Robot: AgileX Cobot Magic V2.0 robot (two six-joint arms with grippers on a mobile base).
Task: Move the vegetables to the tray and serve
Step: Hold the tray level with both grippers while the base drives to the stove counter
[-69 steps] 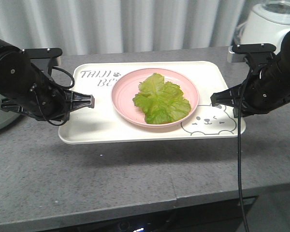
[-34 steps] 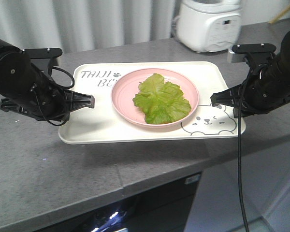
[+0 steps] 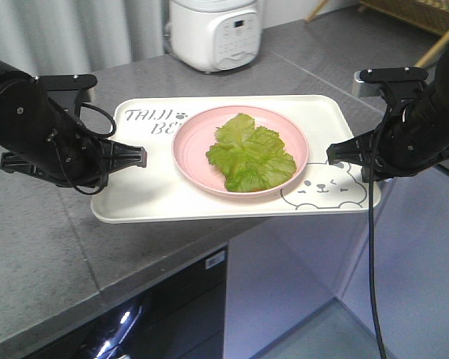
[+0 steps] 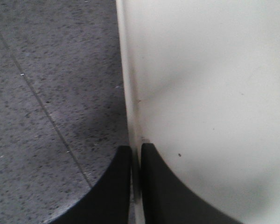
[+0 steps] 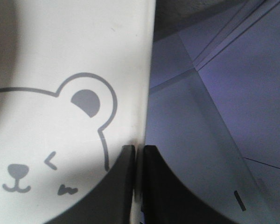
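Observation:
The cream tray (image 3: 142,202) with grey lettering and a bear face is held up level between both arms. On it sits a round pink plate (image 3: 191,142) carrying the vegetables (image 3: 248,153), a flat bunch of green lettuce. My left gripper (image 3: 138,157) is shut on the tray's left rim (image 4: 130,93), one finger on each side of it. On the opposite side my right gripper (image 3: 335,155) pinches the right rim (image 5: 147,70) next to the bear's ear (image 5: 86,100). The tray's right part hangs past the counter's edge.
A grey speckled counter (image 3: 30,239) lies under the tray's left part; its front edge runs diagonally. A white rice cooker (image 3: 213,30) stands behind. Cabinet fronts and floor (image 3: 307,299) show below on the right. Wooden furniture (image 3: 426,15) is at the far right.
The background has slid leftward: the rice cooker moved from upper right to upper centre and the counter edge swung under the tray. Arms, tray and plate keep the same pose in view.

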